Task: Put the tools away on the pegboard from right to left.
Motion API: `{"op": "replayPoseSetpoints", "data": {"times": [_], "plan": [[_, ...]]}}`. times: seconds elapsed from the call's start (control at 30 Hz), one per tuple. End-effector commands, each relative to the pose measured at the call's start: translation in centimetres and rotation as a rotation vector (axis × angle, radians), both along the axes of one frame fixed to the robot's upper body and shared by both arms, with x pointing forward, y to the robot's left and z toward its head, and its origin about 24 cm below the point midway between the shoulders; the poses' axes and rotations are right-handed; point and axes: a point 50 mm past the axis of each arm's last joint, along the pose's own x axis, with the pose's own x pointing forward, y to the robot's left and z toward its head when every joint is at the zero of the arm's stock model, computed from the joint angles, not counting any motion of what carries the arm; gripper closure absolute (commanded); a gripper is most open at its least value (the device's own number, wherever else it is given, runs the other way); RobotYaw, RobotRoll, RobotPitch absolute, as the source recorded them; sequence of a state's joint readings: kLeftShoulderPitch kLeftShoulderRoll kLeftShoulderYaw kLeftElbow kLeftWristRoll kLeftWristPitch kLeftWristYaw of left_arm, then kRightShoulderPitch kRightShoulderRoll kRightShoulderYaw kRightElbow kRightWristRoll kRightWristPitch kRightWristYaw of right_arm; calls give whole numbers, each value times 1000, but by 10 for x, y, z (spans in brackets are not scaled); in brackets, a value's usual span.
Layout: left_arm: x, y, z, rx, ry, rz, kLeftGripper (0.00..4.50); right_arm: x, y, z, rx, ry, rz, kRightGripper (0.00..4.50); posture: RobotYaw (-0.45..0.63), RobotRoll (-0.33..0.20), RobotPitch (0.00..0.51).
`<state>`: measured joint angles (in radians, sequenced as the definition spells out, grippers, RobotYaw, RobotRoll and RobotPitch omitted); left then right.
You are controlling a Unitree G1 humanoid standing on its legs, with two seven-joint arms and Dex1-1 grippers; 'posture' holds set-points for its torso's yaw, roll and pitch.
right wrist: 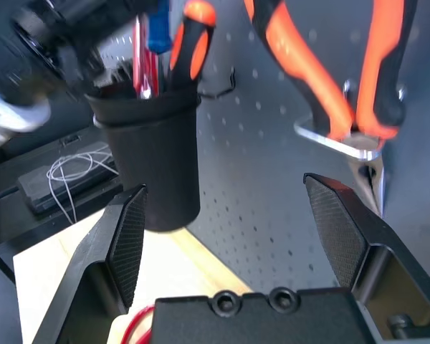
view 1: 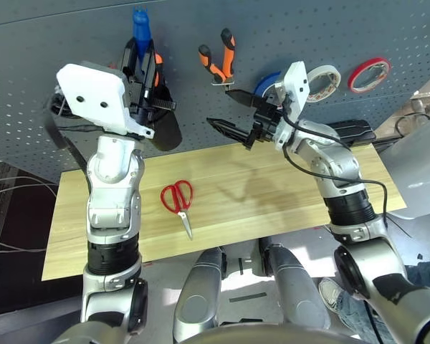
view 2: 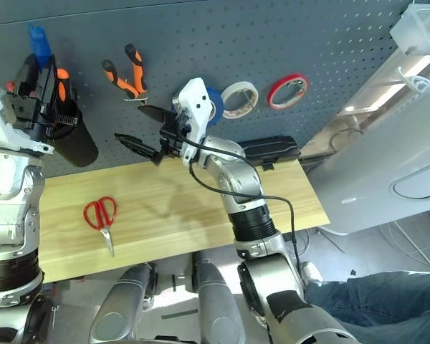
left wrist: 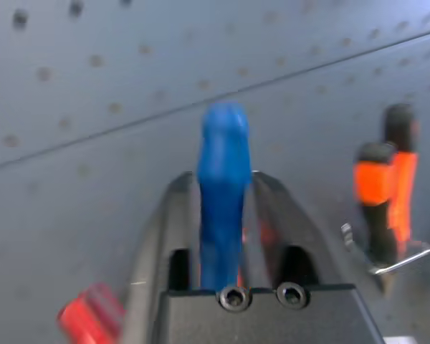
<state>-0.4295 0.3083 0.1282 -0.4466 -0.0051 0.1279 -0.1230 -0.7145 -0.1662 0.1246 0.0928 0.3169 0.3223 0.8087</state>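
At the black cup (view 1: 163,122) on the pegboard's (view 1: 72,43) left, the left gripper (left wrist: 226,215) pinches the blue-handled screwdriver (view 1: 140,27); the right gripper (view 1: 233,115) stands spread near the pliers (view 1: 218,57); the red-handled scissors (view 1: 178,201) lie on the bench (view 1: 272,193).

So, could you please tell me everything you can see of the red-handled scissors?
The red-handled scissors lie flat on the pale wooden table, shut, with two red loop handles toward the pegboard and short silvery blades pointing toward the robot. Nothing touches them but the tabletop; they lie between the two arms, nearer the left one.
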Motion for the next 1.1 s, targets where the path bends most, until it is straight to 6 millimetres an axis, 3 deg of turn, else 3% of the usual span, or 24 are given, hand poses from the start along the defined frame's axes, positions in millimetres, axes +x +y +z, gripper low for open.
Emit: {"op": "replayPoseSetpoints", "data": {"times": [0.03,0.2,0.33,0.4,0.53,0.6,0.67,0.87,1.0,1.1], "plan": [[-23,-33,13,169,-119,-203,1760,-2,-8,-9,-32,37,-2,0,78,0,266],[-26,-63,-12,288,82,-439,50,-2,-22,-28,-128,110,-29,0,72,0,270],[-20,-70,-39,282,309,-515,18,0,-32,-43,-186,157,-67,0,70,0,272],[-12,-69,-65,247,510,-522,18,0,-35,-49,-207,175,-87,0,64,0,273],[-6,-66,-96,294,664,-464,18,0,-38,-56,-218,216,-112,0,61,0,275],[-2,-58,-128,252,870,-388,18,0,-40,-62,-232,242,-121,0,61,0,275],[-1,-50,-147,242,980,-320,18,-1,-41,-66,-245,259,-126,0,57,0,278],[0,-17,-190,218,1152,-94,18,-4,-43,-76,-267,322,-147,0,57,0,280],[-8,18,-224,125,1280,88,18,-5,-43,-85,-292,381,-152,0,56,0,283],[-14,41,-239,3,1319,235,18,-4,-42,-88,-294,415,-157,0,57,0,283]]}}
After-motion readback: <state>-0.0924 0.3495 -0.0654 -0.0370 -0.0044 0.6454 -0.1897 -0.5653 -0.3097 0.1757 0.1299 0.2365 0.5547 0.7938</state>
